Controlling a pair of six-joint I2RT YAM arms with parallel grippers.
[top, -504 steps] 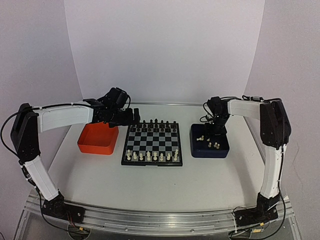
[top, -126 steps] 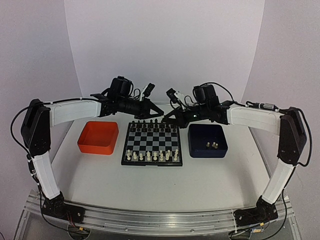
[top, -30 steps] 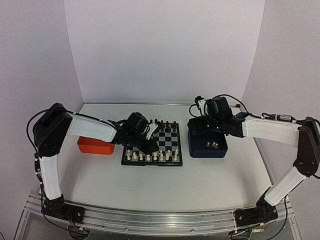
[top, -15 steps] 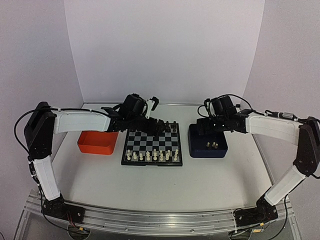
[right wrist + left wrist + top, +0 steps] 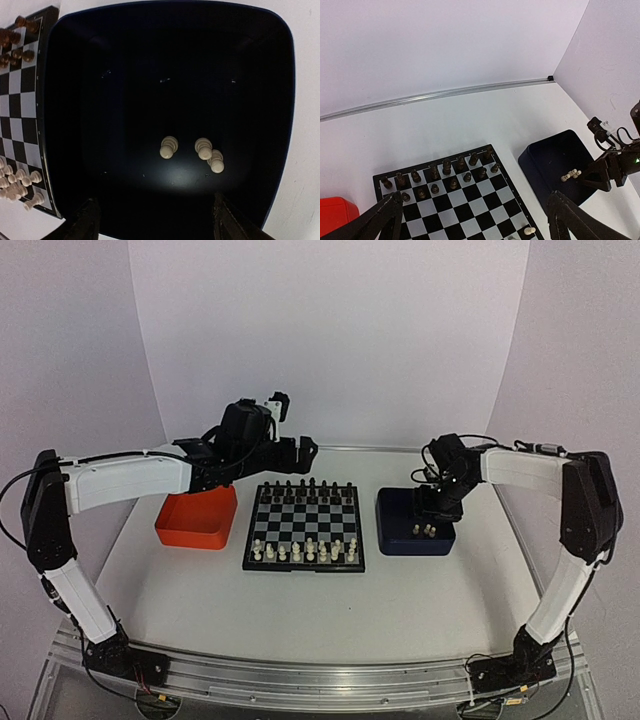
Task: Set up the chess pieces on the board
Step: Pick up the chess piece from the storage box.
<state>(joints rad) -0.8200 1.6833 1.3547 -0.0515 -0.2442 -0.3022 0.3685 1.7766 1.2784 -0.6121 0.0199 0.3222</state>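
The chessboard (image 5: 305,528) lies in the middle of the table. Black chessmen fill its far rows, cream-white chessmen (image 5: 305,551) its near rows. The white pieces at the board's right edge (image 5: 530,230) stand upright. Three white pieces (image 5: 170,147) stand in the dark blue tray (image 5: 392,512) right of the board. My left gripper (image 5: 298,448) hangs open and empty, high above the board's far left corner; the left wrist view looks down between its fingers (image 5: 476,202) at the board (image 5: 470,210). My right gripper (image 5: 438,502) is open and empty just above the blue tray (image 5: 75,100), its fingertips (image 5: 90,215) near the three pieces.
An orange tray (image 5: 196,517) sits left of the board, under the left forearm; its corner shows in the left wrist view (image 5: 335,215). White walls close the table at the back and sides. The blue tray (image 5: 547,160) and the right gripper (image 5: 610,170) show in the left wrist view.
The left gripper has risen from low over the board's near-left white pieces and drawn back over the far left corner. The right gripper has swung down over the blue tray.
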